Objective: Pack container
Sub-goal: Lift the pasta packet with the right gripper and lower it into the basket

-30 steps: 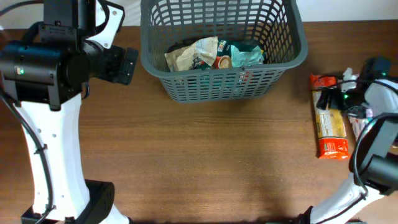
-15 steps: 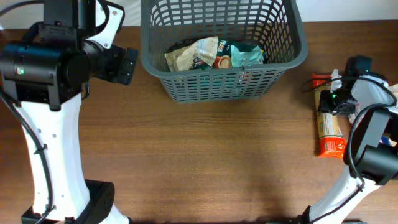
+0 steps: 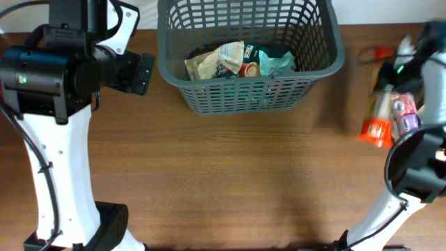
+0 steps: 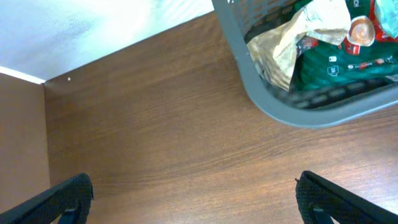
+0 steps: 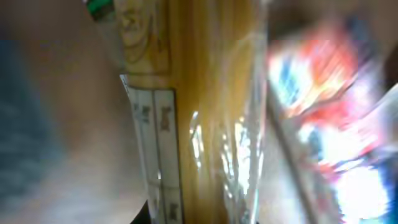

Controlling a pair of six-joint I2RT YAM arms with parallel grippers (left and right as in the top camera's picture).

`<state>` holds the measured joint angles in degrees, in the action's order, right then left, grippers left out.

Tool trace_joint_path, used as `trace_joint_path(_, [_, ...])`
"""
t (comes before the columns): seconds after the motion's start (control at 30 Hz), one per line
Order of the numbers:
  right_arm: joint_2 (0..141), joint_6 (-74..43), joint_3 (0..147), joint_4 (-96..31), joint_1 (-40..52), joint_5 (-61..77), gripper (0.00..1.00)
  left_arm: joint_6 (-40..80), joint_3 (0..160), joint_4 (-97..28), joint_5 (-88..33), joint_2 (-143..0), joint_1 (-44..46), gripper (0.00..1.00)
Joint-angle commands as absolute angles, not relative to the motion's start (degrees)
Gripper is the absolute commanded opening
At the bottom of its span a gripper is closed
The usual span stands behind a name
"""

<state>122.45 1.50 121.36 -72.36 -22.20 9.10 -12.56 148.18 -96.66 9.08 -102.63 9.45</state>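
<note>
Orange-ended clear pasta packet [image 5: 205,124] is hanging clamped in right gripper [image 3: 391,87], destined for dark grey lattice basket [image 3: 244,94]; left gripper [image 4: 193,199] idling agape.

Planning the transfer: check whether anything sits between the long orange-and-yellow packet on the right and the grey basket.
Nothing visible does. Only brown wooden table lies between the long orange-and-yellow plastic packet and the dark grey lattice plastic basket, whose top is open.

Bare brown wood-grain table [image 3: 230,174].
</note>
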Motion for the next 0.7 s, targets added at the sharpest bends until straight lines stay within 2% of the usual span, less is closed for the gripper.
trace_joint_path(0.0, [115.2,0.3,140.7,-78.3,-21.0,15.5,0.04,-12.0,148.1,-96.7,9.5,-102.7,9.3,0.99])
trace_joint_path(0.1, [113.2,2.8,154.7,-82.5,-17.3,15.6,0.04,-12.0,148.1,-96.7,9.5,-102.7,9.3,0.99])
trace_joint_path(0.27, [110.3,25.3,168.8,-87.4,-3.8,20.0,0.04,-12.0,148.1,-96.7,9.5,-102.7,9.3,0.99])
trace_joint_path(0.43, [111.0,47.6,168.4,-89.9,11.2,20.0,0.04,-12.0,148.1,-96.7,9.5,-102.7,9.3,0.99])
trace_joint_path(0.57, [113.7,60.1,166.3,-88.8,16.6,19.9,0.04,-12.0,148.1,-96.7,9.5,-102.7,9.3,0.99])
trace_joint_path(0.67, [116.7,62.8,163.5,-83.6,17.6,20.0,0.04,-12.0,148.1,-96.7,9.5,-102.7,9.3,0.99])
